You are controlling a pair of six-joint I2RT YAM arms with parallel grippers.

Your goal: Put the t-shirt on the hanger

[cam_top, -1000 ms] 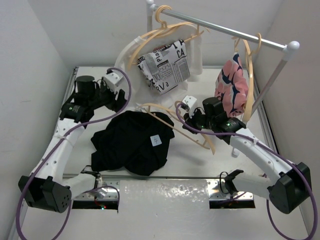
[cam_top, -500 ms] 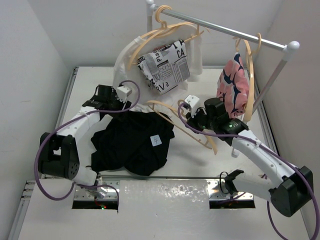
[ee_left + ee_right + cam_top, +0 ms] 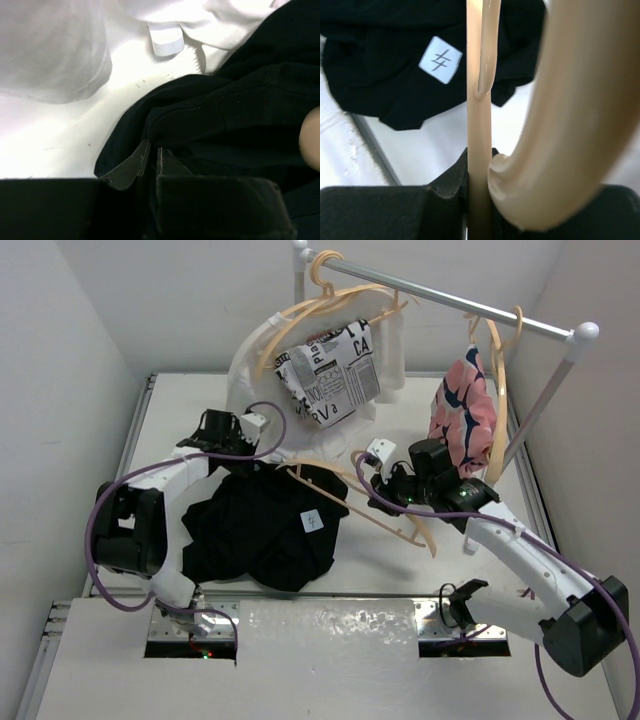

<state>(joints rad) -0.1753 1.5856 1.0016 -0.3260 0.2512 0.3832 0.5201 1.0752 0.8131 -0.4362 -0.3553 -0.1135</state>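
Two wrist views, hanger [image 3: 479, 150] clamped, t-shirt [image 3: 225, 115] pinched

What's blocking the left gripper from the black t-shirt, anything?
Nothing visible. The left gripper sits at the edge of the t-shirt, fingertips against the black cloth. The white fabric lies off to one side, not between them.
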